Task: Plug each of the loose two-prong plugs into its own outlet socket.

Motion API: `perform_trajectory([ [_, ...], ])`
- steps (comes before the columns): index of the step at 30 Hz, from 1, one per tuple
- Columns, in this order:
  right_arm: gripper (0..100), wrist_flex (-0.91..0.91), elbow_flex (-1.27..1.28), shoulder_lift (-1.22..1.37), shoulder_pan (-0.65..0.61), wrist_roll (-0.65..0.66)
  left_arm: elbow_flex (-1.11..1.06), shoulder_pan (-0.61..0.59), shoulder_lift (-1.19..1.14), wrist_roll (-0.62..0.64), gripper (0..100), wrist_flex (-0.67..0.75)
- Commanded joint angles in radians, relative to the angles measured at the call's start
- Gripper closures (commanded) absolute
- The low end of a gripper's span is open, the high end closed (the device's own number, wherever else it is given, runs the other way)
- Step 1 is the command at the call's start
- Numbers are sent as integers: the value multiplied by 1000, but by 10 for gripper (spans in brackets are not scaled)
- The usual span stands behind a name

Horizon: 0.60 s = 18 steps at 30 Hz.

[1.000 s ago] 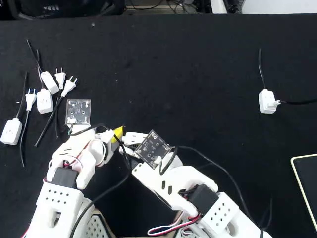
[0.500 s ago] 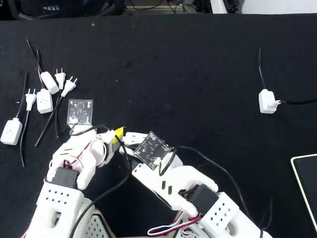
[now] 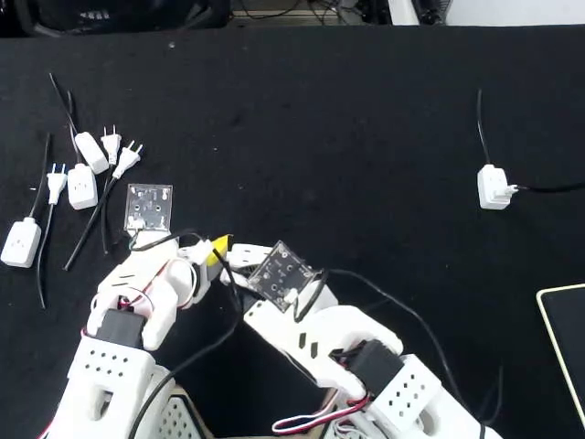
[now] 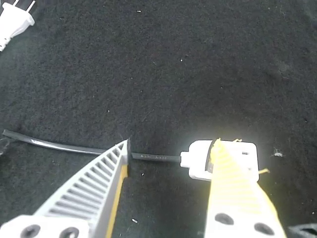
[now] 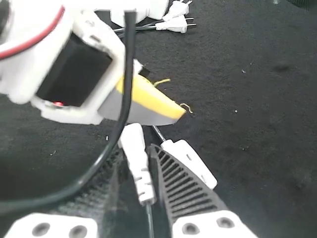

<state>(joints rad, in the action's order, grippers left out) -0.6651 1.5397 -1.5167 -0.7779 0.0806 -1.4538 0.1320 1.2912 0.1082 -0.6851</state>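
Right wrist view, right fingers [image 5: 185, 191] pinching plug [image 5: 137, 161]

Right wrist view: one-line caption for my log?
Right gripper grips a white plug beside an outlet socket on black cloth.

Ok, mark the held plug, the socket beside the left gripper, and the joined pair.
plug [image 5: 137, 163], right wrist view, white body.
socket [image 4: 196, 158], left wrist view, cord end.
joined pair [image 3: 492, 187], high view, socket block.

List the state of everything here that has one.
left gripper: open, at a socket lying flat.
right gripper: shut on a plug.
far-right socket: already plugged.
three plugs far left: loose, unplugged.
three sockets beside them: empty.
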Motion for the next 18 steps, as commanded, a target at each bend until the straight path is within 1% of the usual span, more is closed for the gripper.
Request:
perform_trajectory([
  [1, 988, 54, -65, -42, 69, -34, -13, 38, -12, -18, 734, -8],
  [9, 988, 55, -65, -42, 69, -44, -15, 38, -12, -18, 734, -6],
  [12, 988, 55, -65, -42, 68, -72, -15, 38, -12, -18, 734, -5],
  [18, 988, 52, -45, -41, 64, -6, 38, 18, -3, -15, 734, -8],
])
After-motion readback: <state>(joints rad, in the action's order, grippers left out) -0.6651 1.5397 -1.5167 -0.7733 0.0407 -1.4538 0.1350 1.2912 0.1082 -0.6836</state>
